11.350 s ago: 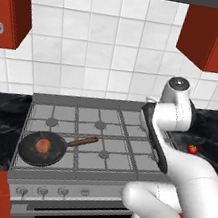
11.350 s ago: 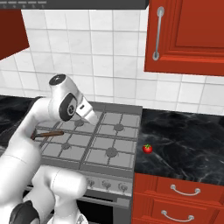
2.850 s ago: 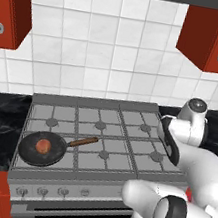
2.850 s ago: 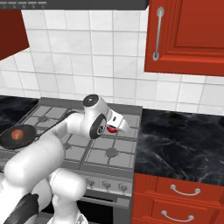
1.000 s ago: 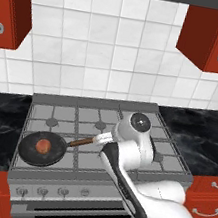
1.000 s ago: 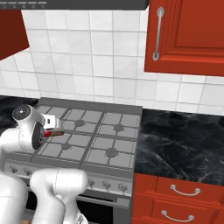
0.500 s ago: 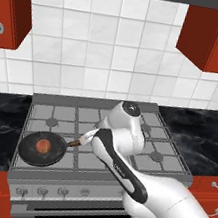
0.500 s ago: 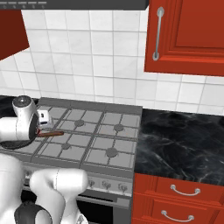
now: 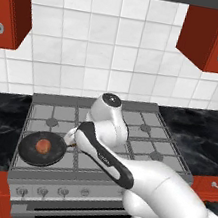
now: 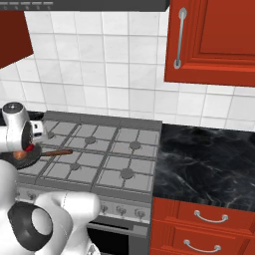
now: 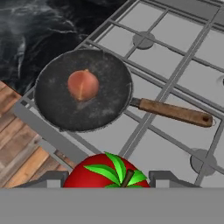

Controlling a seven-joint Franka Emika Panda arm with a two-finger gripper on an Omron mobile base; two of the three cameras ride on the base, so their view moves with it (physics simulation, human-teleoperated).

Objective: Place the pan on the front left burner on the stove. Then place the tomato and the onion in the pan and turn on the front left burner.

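Note:
The black pan point(image 11: 83, 89) with its wooden handle point(image 11: 173, 111) sits on the stove point(image 9: 141, 137) at the front left, hiding the front left burner. The orange-brown onion point(image 11: 83, 84) lies inside it, a little off centre. My gripper point(image 11: 107, 179) is shut on the red tomato point(image 11: 107, 173), hovering just beside the pan near the handle's root. From the left base view the gripper point(image 9: 69, 138) hangs at the right rim of the pan point(image 9: 42, 148), over the onion's point(image 9: 43, 144) side. A red sliver of tomato point(image 10: 31, 148) peeks out under the hand.
Small round knobs point(image 9: 41, 190) line the stove's front panel below the pan. Smaller burner caps point(image 11: 143, 40) lie under the grates behind and right. Black marble counter point(image 10: 209, 154) flanks the stove; red cabinets point(image 10: 214, 40) hang above. My arm stretches across the middle grates.
The arm has swung left across the stove with the tomato, from above the pan's handle to the pan's right rim. Pan and onion have stayed put.

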